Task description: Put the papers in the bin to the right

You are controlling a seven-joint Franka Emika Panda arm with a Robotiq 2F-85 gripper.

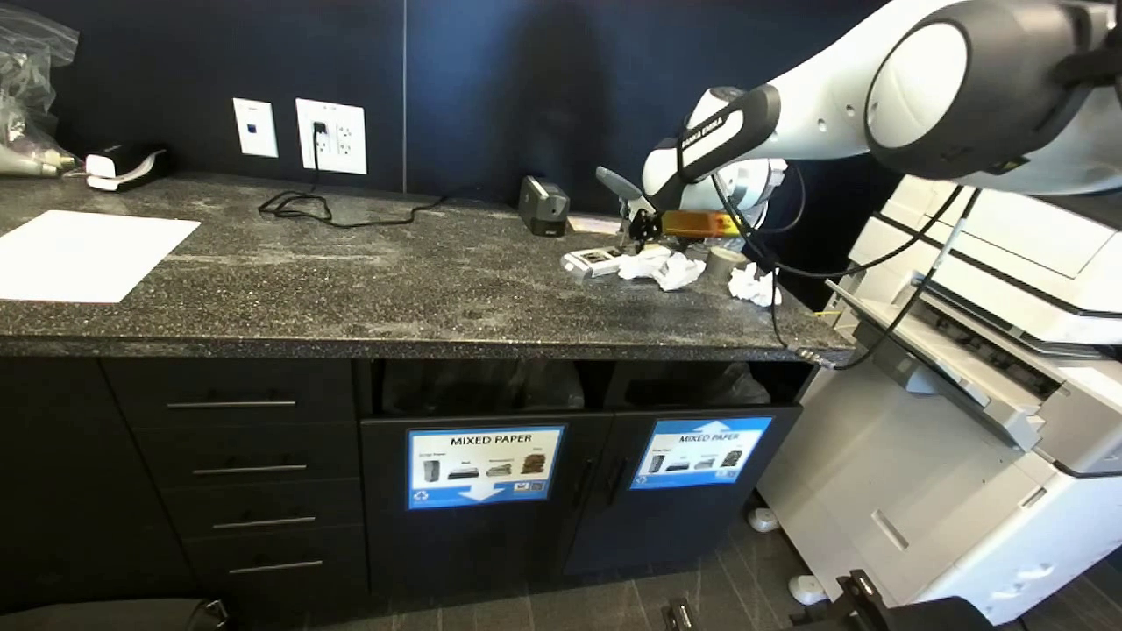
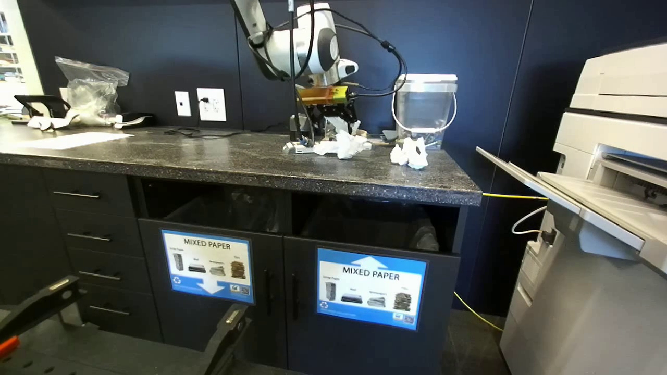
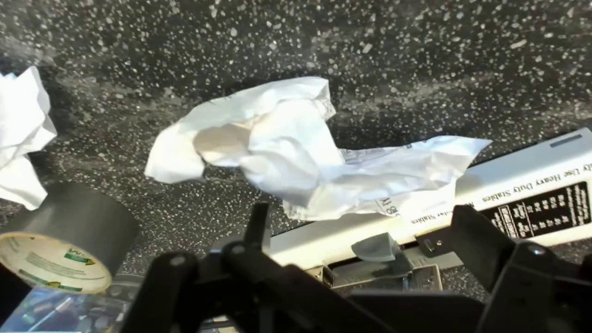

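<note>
Two crumpled white papers lie on the dark counter. The larger paper (image 3: 296, 138) stretches across the middle of the wrist view, one end overlapping a long white box (image 3: 522, 178). At that view's left edge is the smaller paper (image 3: 21, 134), which stands nearer the counter's right end in both exterior views. My gripper (image 3: 363, 219) is open over the box and a stapler (image 3: 374, 249), its tips just short of the larger paper and nothing gripped. The bin (image 2: 424, 107), a pale bucket with a white rim, stands at the back right; the arm largely blocks it in an exterior view (image 1: 754, 188).
A grey tape roll (image 3: 88, 222) sits between the papers. Behind the gripper is a black pencil sharpener (image 1: 545, 208). Cables hang from the arm. A flat white sheet (image 1: 88, 250) lies far left; a large printer (image 1: 947, 421) stands beyond the counter's right end.
</note>
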